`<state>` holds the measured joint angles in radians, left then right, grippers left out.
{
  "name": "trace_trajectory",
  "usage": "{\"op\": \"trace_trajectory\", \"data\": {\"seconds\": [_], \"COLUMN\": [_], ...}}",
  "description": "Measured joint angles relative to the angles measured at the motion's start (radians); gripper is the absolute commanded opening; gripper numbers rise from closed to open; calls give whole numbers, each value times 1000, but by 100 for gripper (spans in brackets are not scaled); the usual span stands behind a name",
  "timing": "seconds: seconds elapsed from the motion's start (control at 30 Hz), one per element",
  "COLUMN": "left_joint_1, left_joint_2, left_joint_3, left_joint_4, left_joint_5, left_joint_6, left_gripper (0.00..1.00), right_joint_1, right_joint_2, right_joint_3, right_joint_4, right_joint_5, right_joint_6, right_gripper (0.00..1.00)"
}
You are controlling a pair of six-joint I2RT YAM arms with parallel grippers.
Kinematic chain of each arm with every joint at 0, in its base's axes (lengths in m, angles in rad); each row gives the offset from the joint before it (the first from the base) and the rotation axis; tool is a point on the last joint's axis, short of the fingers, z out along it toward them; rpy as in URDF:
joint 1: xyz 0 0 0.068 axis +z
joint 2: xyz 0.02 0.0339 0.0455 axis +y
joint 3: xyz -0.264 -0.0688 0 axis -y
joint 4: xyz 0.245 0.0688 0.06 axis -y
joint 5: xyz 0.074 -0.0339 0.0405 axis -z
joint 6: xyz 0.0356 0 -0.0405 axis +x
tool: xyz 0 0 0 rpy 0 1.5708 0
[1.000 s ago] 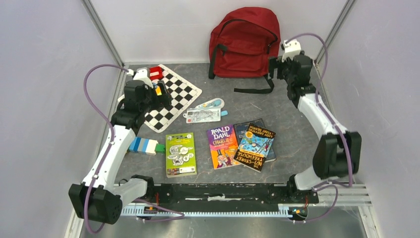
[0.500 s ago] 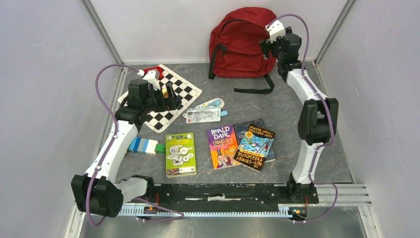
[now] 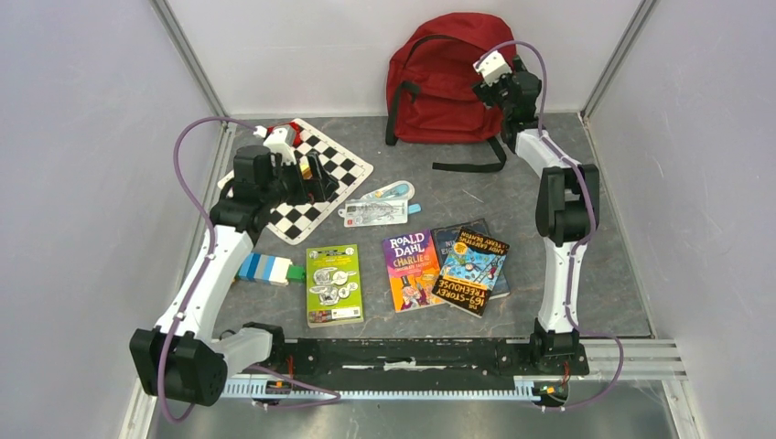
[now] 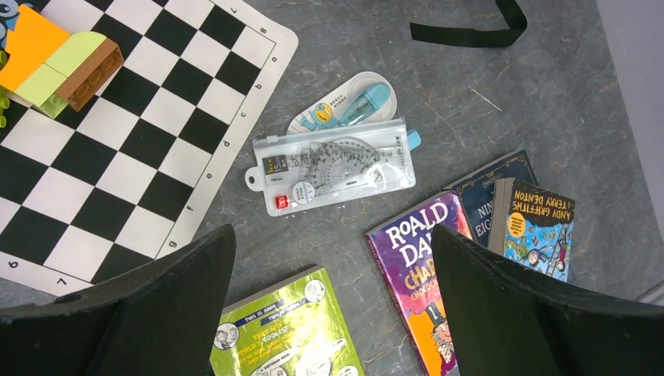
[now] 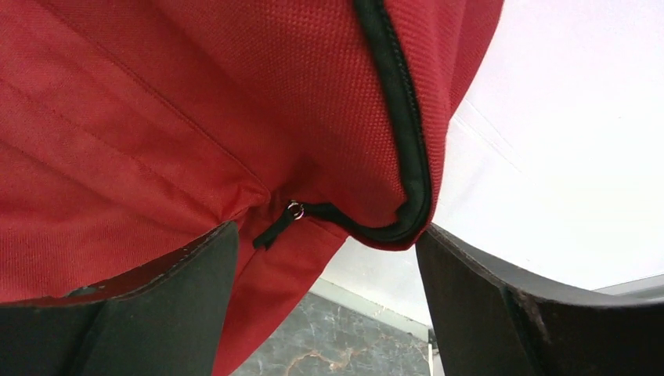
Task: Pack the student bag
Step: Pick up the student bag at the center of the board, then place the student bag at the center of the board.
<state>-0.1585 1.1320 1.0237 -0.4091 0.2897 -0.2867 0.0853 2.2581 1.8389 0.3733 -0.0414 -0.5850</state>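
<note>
My right pincer [image 5: 327, 235], released, frames the black zip pull [image 5: 276, 227] of the large dark-red fabric backpack [image 3: 448, 73]; nothing looks packed, paperback books [image 3: 446, 265] lie outside.

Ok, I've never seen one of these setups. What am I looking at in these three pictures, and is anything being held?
Two robot arms are bolted at the near edge of a table. The wide picture looks down from above and behind them. The other two come from cameras on the wrists, so the black shapes at the bottom are each arm's own fingers. The left gripper hangs open above a chessboard, a clear pouch of geometry tools and some books. The right gripper is open at the red student bag, close to its zipper pull. Nothing is held.
</note>
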Motion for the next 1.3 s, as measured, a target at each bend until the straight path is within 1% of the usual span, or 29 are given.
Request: {"op": "trace_trajectory", "data": {"seconds": [0.07, 0.1, 0.17, 0.23, 0.33, 0.37, 0.47, 0.57, 0.67, 0.77, 1.1, 1.3], "left_joint_1": [0, 0, 0, 0, 0, 0, 0, 0, 0, 0, 0, -2], "left_joint_2": [-6, -10, -15, -16, -16, -16, -16, -18, -20, -25, -72, -72], "left_joint_3": [0, 0, 0, 0, 0, 0, 0, 0, -4, -10, -74, -85], "left_joint_4": [0, 0, 1, 2, 3, 5, 8, 8, 16, 25, 113, 147], "left_joint_5": [2, 2, 3, 4, 6, 8, 8, 9, 16, 32, 84, 110], "left_joint_6": [0, 0, 0, 0, 0, 0, 0, 0, 0, 0, -10, -11], "left_gripper": [100, 100, 100, 100, 100, 100, 100, 100, 100, 100, 100, 100], "right_joint_1": [0, 0, 0, 3, 8, 11, 19, 30, 46, 59, 100, 137], "right_joint_2": [9, 12, 15, 15, 15, 15, 2, -50, -146, -254, -609, -812], "right_joint_3": [5, 11, 31, 54, 77, 77, 30, -63, -172, -241, -278, -333], "right_joint_4": [26, 38, 57, 77, 105, 114, 151, 166, 164, 136, -110, -270], "right_joint_5": [6, 10, 15, 15, 18, 19, 27, 47, 87, 125, 227, 272], "right_joint_6": [-11, -16, -19, -27, -24, -22, -24, -23, -2, 39, 272, 357], "right_gripper": [71, 64, 37, 21, 4, 0, 0, 0, 0, 0, 0, 0]}}
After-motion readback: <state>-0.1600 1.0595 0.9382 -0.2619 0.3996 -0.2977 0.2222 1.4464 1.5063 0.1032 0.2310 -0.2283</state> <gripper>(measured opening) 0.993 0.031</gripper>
